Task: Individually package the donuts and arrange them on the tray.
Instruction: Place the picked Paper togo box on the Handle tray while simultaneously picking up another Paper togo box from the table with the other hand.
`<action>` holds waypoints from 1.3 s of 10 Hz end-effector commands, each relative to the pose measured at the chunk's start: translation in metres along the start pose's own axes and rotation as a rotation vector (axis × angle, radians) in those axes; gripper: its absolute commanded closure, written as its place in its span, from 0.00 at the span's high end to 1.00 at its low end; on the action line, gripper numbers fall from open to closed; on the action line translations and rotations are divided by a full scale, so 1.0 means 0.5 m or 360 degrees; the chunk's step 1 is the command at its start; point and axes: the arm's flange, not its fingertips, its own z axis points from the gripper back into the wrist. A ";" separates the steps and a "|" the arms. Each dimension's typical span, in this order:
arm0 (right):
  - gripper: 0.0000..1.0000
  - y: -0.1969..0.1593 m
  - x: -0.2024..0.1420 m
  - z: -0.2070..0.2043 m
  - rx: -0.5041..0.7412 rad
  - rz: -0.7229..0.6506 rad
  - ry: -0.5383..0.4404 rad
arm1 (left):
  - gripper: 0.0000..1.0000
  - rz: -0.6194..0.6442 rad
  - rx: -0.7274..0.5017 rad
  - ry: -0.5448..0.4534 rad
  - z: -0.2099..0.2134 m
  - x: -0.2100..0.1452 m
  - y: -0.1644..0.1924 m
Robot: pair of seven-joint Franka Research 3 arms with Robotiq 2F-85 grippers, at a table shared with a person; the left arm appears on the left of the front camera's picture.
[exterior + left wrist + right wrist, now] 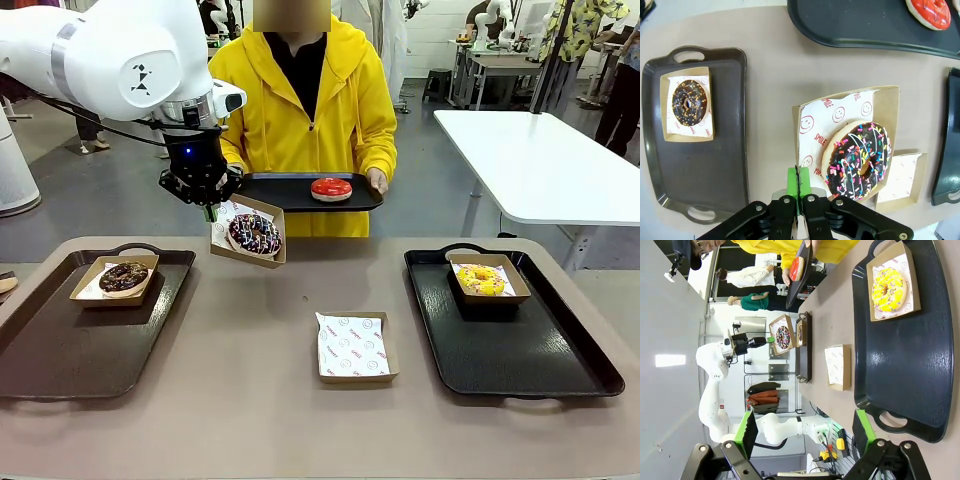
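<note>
Brown tabletop [250, 340] below: left tool [798, 182] pinches the thin cardboard box [893, 112] at its nine-o'clock rim. The sprinkled donut [857, 160] looks soft and apt to slide, so keep it level; the right tool [805, 426] gapes empty.

Red "SMILE" print, smiley faces on paper liner [832, 117] of box [893, 115] under sprinkled donut [858, 160].

You have a tan, round-cornered table [250, 400] in front of you. Taking its far edge as 12 o'clock, a dark brown tray [60, 350] lies flat at 9 o'clock and a black tray [520, 350] at 3 o'clock. Between them, just past centre toward 3 o'clock, sits a shallow paper-lined cardboard box [358, 378], touching neither tray.
</note>
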 end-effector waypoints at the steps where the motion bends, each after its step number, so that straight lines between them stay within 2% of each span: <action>1: 1.00 0.000 0.000 0.000 0.0000 0.0000 0.0000 | 0.01 0.0000 0.0000 0.0000 0.000 0.000 0.000; 2: 1.00 0.021 -0.003 -0.033 -0.0168 0.0033 0.0060 | 0.01 -0.0091 -0.0068 0.0051 0.017 -0.009 0.026; 3: 1.00 0.050 -0.001 -0.073 -0.0295 0.0031 0.0094 | 0.01 -0.0095 -0.0077 0.0096 0.030 -0.022 0.058; 5: 1.00 0.111 0.015 -0.183 -0.0487 0.0011 0.0239 | 0.01 -0.0195 0.0009 0.0196 0.050 -0.047 0.132; 8: 1.00 0.162 0.004 -0.355 -0.0697 0.0033 0.0360 | 0.01 -0.0319 0.0118 0.0205 0.075 -0.085 0.232; 9: 1.00 0.178 -0.008 -0.421 -0.0767 0.0093 0.0369 | 0.01 -0.0330 0.0164 0.0223 0.076 -0.091 0.277; 12: 1.00 0.189 -0.053 -0.569 -0.0929 0.0238 0.0400 | 0.01 -0.0251 0.0138 0.0211 0.061 -0.104 0.382; 13: 1.00 0.185 -0.064 -0.602 -0.0956 0.0257 0.0410 | 0.01 -0.0232 0.0124 0.0206 0.056 -0.102 0.385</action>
